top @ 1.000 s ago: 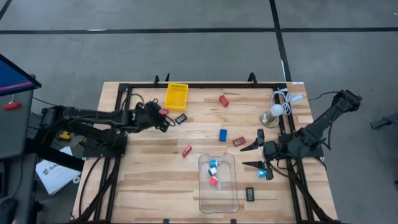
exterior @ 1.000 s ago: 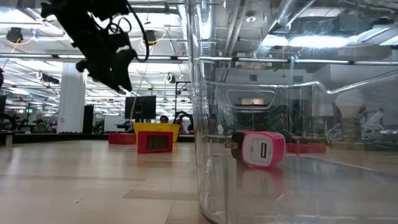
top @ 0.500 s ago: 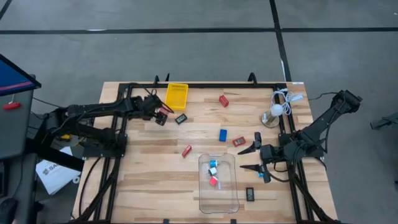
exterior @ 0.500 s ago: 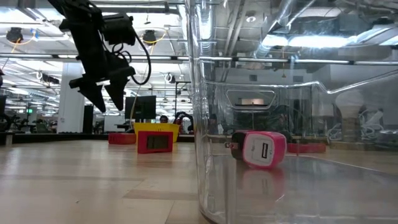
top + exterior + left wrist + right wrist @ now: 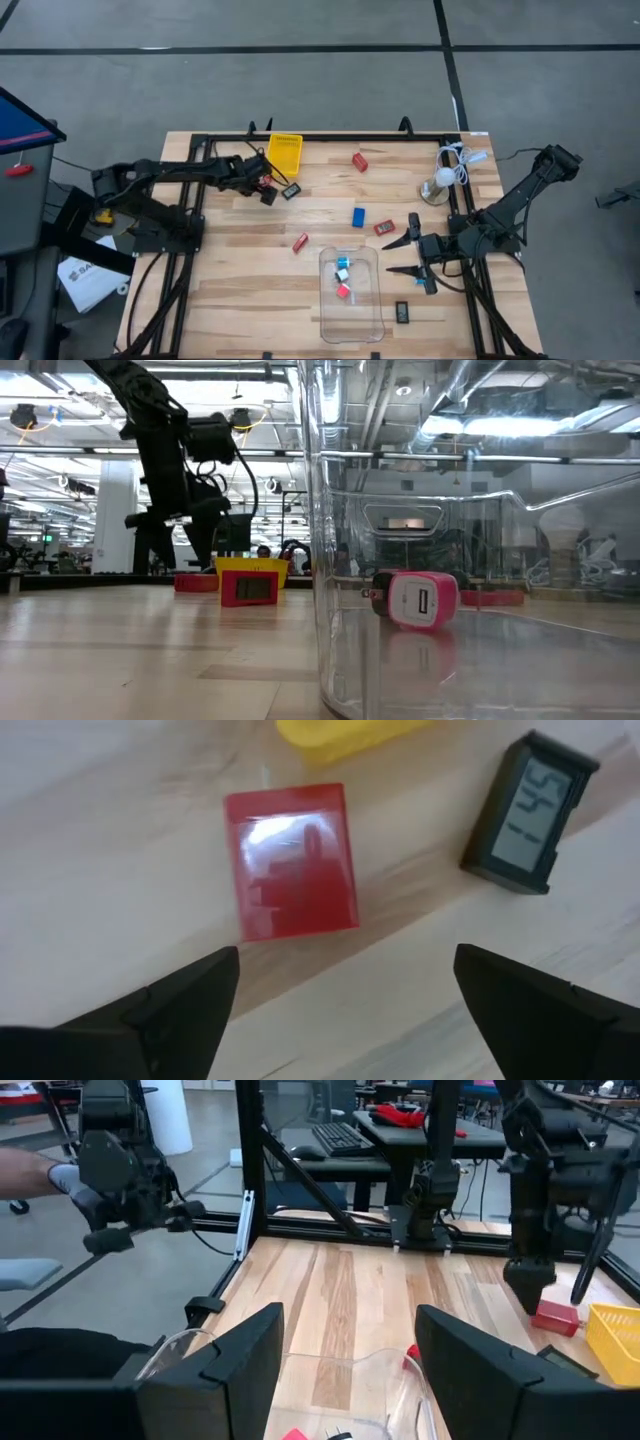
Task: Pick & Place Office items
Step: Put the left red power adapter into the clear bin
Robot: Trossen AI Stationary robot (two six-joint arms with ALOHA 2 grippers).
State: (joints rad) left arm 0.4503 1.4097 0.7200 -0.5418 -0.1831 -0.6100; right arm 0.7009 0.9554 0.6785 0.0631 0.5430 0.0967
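Left jaws (image 5: 340,990) spread above red block (image 5: 291,861); only the wrist view shows label digits.

A red block (image 5: 291,861) is being viewed from close above as it lies flat on the pale wooden table (image 5: 120,840). The left gripper (image 5: 345,995) is being held over it with its two dark fingers (image 5: 185,995) spread wide apart. A black rectangle with a pale display (image 5: 530,812) is lying just beside the block, apart from it. A yellow tray (image 5: 345,734) edge is being shown close to both.
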